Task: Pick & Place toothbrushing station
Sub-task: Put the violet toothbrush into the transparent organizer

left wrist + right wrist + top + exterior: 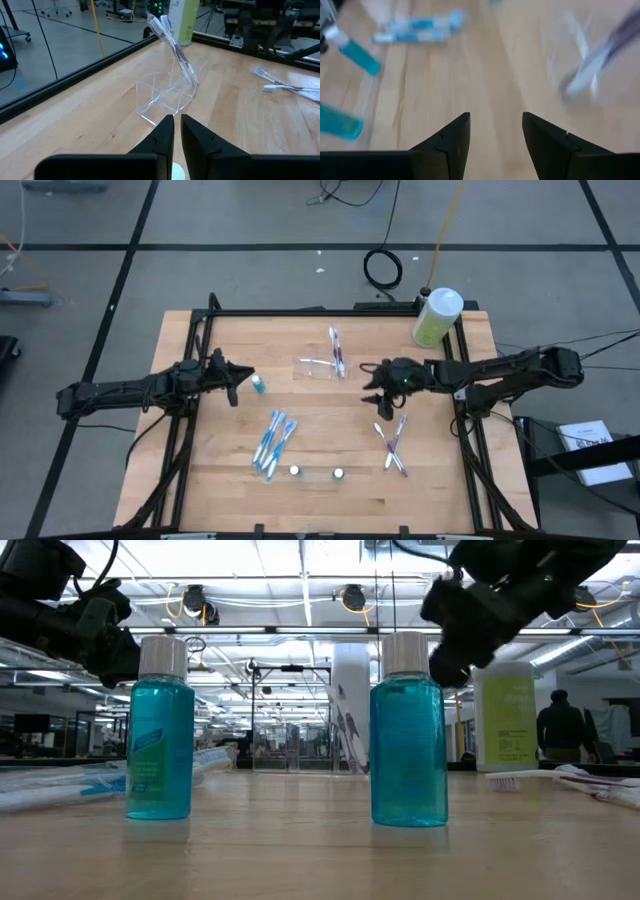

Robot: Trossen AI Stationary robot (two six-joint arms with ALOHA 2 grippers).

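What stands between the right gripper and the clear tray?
Nothing visible. The right gripper, open and empty, hovers just right of the tray, with bare wood between them. Two toothbrushes stand in the tray itself.

From overhead we look straight down on the worktop (330,470); from its surface, level toward the room; both wrist views share the clear tray (167,95).
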